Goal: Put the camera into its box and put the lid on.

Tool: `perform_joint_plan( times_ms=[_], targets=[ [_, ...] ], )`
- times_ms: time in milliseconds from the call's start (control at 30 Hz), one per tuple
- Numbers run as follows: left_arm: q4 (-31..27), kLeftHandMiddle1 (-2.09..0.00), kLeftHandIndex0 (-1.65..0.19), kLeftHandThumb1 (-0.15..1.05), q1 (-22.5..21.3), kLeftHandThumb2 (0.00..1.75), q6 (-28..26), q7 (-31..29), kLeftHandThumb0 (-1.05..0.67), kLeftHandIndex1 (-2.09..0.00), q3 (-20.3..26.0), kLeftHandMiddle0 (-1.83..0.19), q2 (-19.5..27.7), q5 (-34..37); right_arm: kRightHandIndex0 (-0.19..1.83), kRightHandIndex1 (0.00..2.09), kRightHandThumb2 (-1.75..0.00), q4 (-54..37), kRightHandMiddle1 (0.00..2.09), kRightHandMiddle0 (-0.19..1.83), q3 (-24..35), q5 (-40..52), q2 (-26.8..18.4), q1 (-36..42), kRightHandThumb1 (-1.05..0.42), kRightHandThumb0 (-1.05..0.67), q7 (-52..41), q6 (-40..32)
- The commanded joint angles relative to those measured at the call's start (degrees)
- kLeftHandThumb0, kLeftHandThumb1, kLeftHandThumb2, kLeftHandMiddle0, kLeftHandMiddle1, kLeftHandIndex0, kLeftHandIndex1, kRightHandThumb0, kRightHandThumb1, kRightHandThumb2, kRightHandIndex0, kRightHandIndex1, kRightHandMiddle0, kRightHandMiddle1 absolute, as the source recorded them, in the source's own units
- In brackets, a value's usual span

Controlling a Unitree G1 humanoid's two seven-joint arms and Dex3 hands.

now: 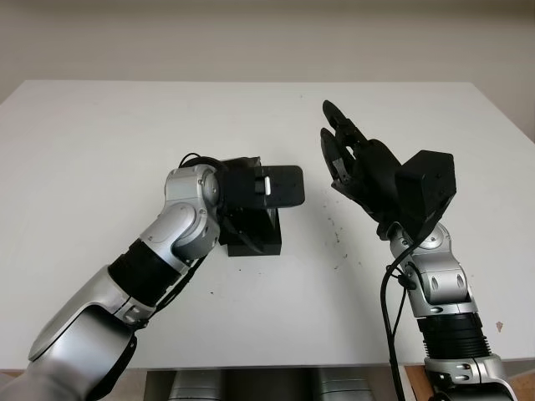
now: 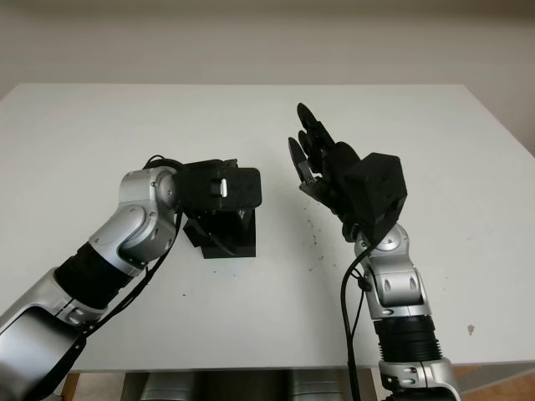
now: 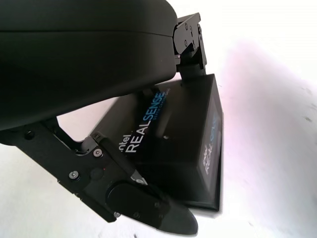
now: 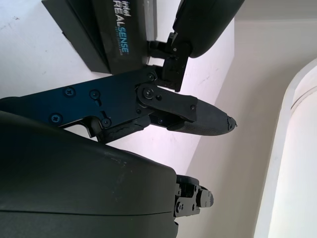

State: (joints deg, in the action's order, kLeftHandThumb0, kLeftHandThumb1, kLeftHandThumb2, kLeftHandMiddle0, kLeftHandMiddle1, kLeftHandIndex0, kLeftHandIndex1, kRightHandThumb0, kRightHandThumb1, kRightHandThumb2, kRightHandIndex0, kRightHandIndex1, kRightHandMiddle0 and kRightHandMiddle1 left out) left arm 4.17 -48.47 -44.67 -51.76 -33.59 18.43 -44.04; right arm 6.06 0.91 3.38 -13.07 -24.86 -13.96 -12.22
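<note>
Box (image 1: 255, 236), black with "intel REALSENSE" printed on top, sitting flat on the white desk (image 1: 100, 142) about mid-way across, a bit left of centre. Lid looks to be not fully on yet, sitting askew over the box base. Can't tell if the camera's inside.

Left hand (image 1: 266, 189) parked right over the box, hovering above its far end and covering part of the top from the head views. Fingers (image 3: 148, 215) reaching out along the box's near side and over its top, partly closed and gripping the lid. Small white patch visible on the hand's shell.

Right hand (image 1: 344, 153) up off the desk on the right side, well apart from the box, palm turned toward it. Open, nothing between its fingers (image 4: 198, 116). Box corner with the RealSense label (image 4: 121, 29) peeking in past those fingers in the right wrist view.

A few tiny dark specks (image 1: 337, 242) on the desk between the box and the right arm.
</note>
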Motion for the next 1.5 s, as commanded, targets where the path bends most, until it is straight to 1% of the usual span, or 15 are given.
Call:
perform_joint_plan(
  times_ms=[0, 33, 67, 100, 300, 567, 633, 733, 800, 900, 967, 1100, 1233, 1367, 1467],
  targets=[
    [-3.5, -0.46, 0.17, 1.05, 0.4, 0.63, -0.5, -3.3, -0.63, -0.78, -2.4, 0.14, -3.2, 2.4, -0.03, 0.04, -0.66, 0.1, 0.05, -0.06, 0.1, 0.4, 0.2, -1.3, -1.05, -0.64, -0.3, 0.1],
    [-4.3, -0.24, 0.18, 1.05, 0.4, 0.66, -1.5, -4.1, -0.65, -0.40, -2.7, 0.17, -3.5, 2.6, -0.03, 0.05, -0.65, 0.1, 0.05, -0.06, 0.1, 0.4, 0.2, -1.4, -1.05, -0.65, -0.3, -0.1],
    [-5.0, -0.10, 0.19, 1.05, 0.4, 0.68, -2.5, -4.5, -0.67, -0.16, -3.1, 0.18, -3.8, 2.6, -0.02, 0.05, -0.65, 0.1, 0.05, -0.05, 0.1, 0.4, 0.2, -1.4, -1.05, -0.65, -0.3, -0.1],
    [-5.9, -0.05, 0.19, 1.05, 0.4, 0.69, -3.0, -4.6, -0.68, -0.08, -3.6, 0.19, -3.8, 2.4, -0.02, 0.05, -0.65, 0.0, 0.05, -0.05, 0.2, 0.4, 0.2, -1.5, -1.05, -0.66, -0.3, -0.3],
    [-10.0, 0.00, 0.19, 1.05, 2.3, 0.71, -2.7, -3.8, -0.73, 0.00, -3.9, 0.19, -2.8, 3.8, -0.03, 0.05, -0.64, 0.7, 0.05, -0.06, 0.5, 0.5, 0.4, -1.5, -1.05, -0.65, -0.4, 0.6],
    [-10.9, 0.00, 0.19, 1.05, 2.9, 0.65, -2.3, -3.1, -0.72, 0.00, -4.7, 0.19, -1.9, 4.5, -0.03, 0.05, -0.65, 0.1, 0.05, -0.06, 0.5, 0.5, 0.4, -1.4, -1.05, -0.63, -0.7, -0.2],
    [-12.0, 0.00, 0.19, 1.05, 3.6, 0.64, 1.8, -0.9, -0.72, 0.00, -5.2, 0.19, -0.4, 3.5, -0.02, 0.06, -0.65, 0.1, 0.06, -0.05, 0.5, 0.2, 0.4, -1.4, -1.05, -0.63, -0.5, -0.1],
    [-13.2, 0.00, 0.19, 1.05, 3.9, 0.68, 14.7, 3.9, -0.75, 0.00, -6.6, 0.19, 4.5, 0.4, -0.01, 0.06, -0.64, 0.6, 0.06, -0.05, 0.6, 0.2, 0.1, -1.3, -1.05, -0.64, -0.7, 0.5],
    [-12.9, 0.00, 0.19, 1.05, 4.0, 0.71, 21.0, 6.9, -0.78, 0.00, -5.8, 0.19, 6.3, -0.8, -0.02, 0.05, -0.63, 0.8, 0.05, -0.05, 0.7, 0.3, -0.1, -1.4, -1.05, -0.65, -0.9, 0.3],
    [-12.2, 0.00, 0.19, 1.05, 4.2, 0.74, 26.3, 10.3, -0.81, 0.00, -3.3, 0.19, 7.2, -1.3, -0.02, 0.05, -0.63, 1.3, 0.05, -0.06, 0.8, 0.0, -0.1, -1.6, -1.05, -0.65, -0.5, 0.3],
    [-12.3, 0.00, 0.19, 1.05, 3.8, 0.74, 27.7, 10.5, -0.81, 0.00, -1.0, 0.19, 7.6, -0.5, -0.01, 0.06, -0.63, 1.6, 0.06, -0.04, 0.9, -0.2, -0.1, -1.6, -1.05, -0.65, -0.2, 0.9],
    [-13.7, 0.00, 0.19, 1.05, 5.4, 0.72, 27.9, 13.4, -0.80, 0.00, 6.6, 0.19, 6.4, 4.1, -0.03, 0.05, -0.64, 2.1, 0.05, -0.06, 1.8, 1.0, 0.4, -1.7, -1.05, -0.63, -0.4, 1.9],
    [-16.6, 0.00, 0.19, 1.05, 10.2, 0.69, 26.0, 16.9, -0.80, 0.00, 15.3, 0.19, 3.8, 12.6, -0.06, 0.03, -0.68, 3.7, 0.05, -0.07, 1.8, 0.1, 0.5, -2.7, -1.05, -0.68, 0.6, 2.6],
    [-19.2, 0.00, 0.19, 1.05, 13.6, 0.67, 23.7, 18.8, -0.81, 0.00, 21.4, 0.19, 1.9, 19.7, -0.11, 0.02, -0.69, 3.8, 0.03, -0.10, 2.8, 1.5, 1.6, -3.2, -1.05, -0.69, 1.2, 2.3],
    [-17.8, 0.00, 0.19, 1.05, 16.4, 0.63, 24.5, 22.5, -0.79, 0.00, 25.7, 0.19, 0.6, 24.5, -0.16, 0.00, -0.70, 4.0, 0.01, -0.16, 2.9, 2.0, 2.2, -3.3, -1.05, -0.72, 1.7, 2.6]
  ],
)
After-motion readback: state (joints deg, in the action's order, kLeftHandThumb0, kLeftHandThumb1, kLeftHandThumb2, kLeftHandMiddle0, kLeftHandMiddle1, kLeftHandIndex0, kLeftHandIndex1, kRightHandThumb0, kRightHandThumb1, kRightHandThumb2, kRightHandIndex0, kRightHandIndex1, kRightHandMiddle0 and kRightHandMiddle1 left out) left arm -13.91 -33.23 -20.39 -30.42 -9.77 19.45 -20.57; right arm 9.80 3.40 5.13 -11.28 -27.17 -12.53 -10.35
